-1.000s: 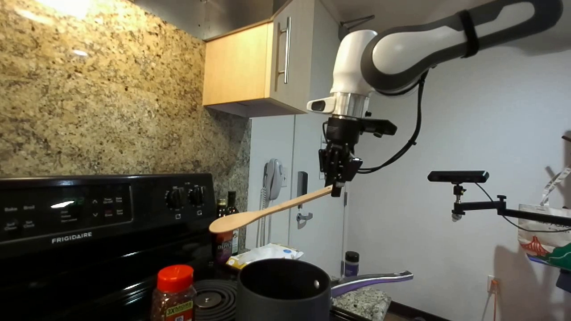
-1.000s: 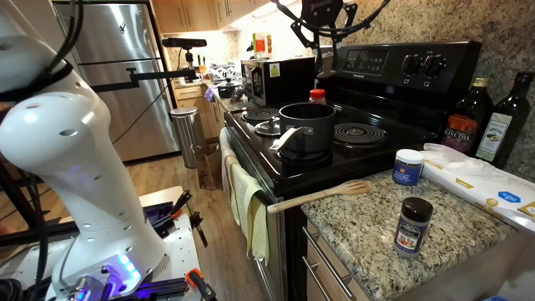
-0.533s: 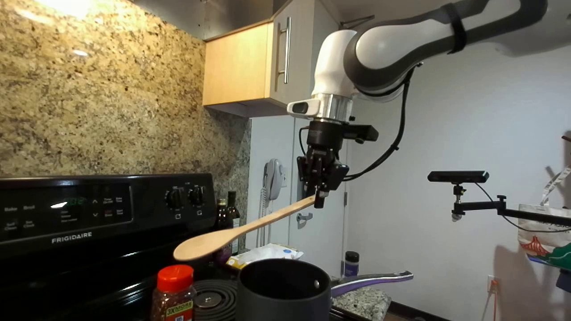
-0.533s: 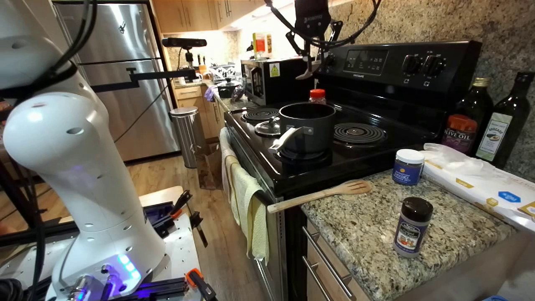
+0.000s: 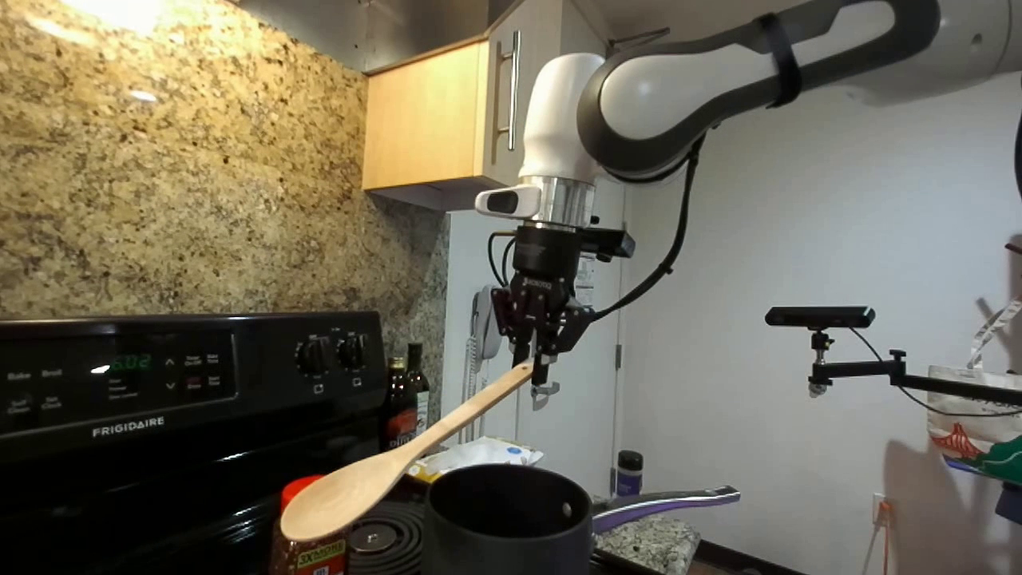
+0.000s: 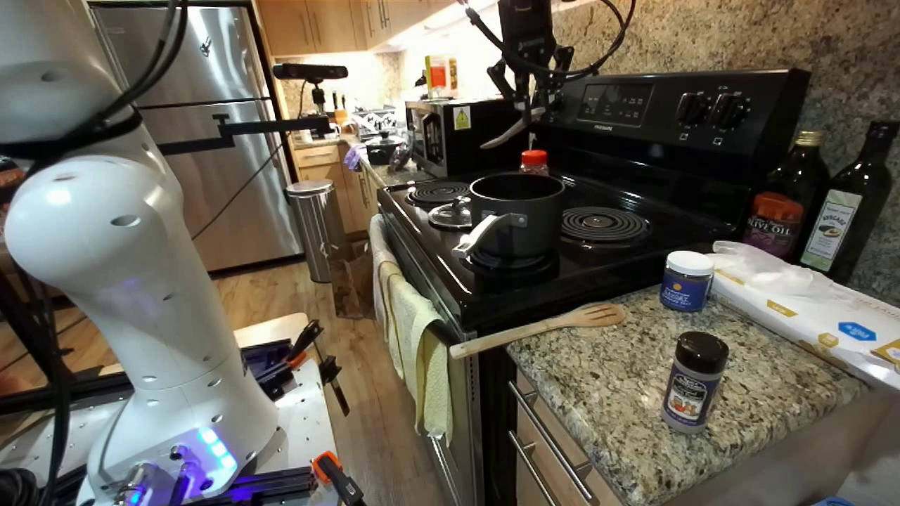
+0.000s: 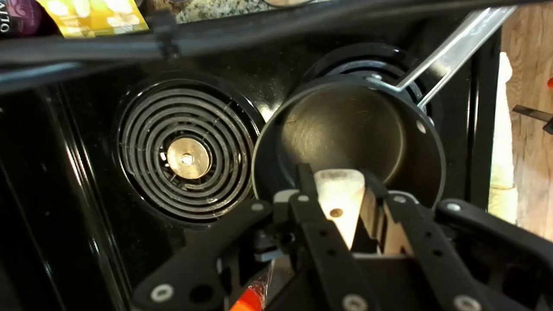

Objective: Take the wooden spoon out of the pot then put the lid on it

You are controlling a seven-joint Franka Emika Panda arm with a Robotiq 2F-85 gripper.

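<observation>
**Holding spoon point(image 5: 402, 458) aloft in gripper point(image 5: 531, 364), clear of pot point(image 6: 540, 219)**

Got spoon pinched close to its handle end between the jaws; held tilted, with handle end high and bowl low; showing clear of pot in both exterior views; hiding part of red-capped jar point(image 5: 319, 557) behind the bowl in an exterior view; can make out the handle end's hole and the inside of pot, down to its bottom, in the wrist view.

Have pot upright on a burner point(image 6: 512, 264), with silvery handle angled toward the front edge of stove point(image 6: 626, 263); have lid point(image 6: 448, 216) off pot, on stove just beside it, with knob up; partly hidden by pot, so cannot tell whether touching.

On worktop point(image 6: 619, 422), see turner point(image 6: 573, 318) lying with slotted end on the stone and handle jutting past the edge; also tub point(image 6: 685, 284) and shaker point(image 6: 695, 386), both upright, well apart from pot; farther back, white box point(image 6: 808, 314), with bottles point(image 6: 830, 228) just behind; on the stove front, towels point(image 6: 422, 344) hanging side by side.
</observation>
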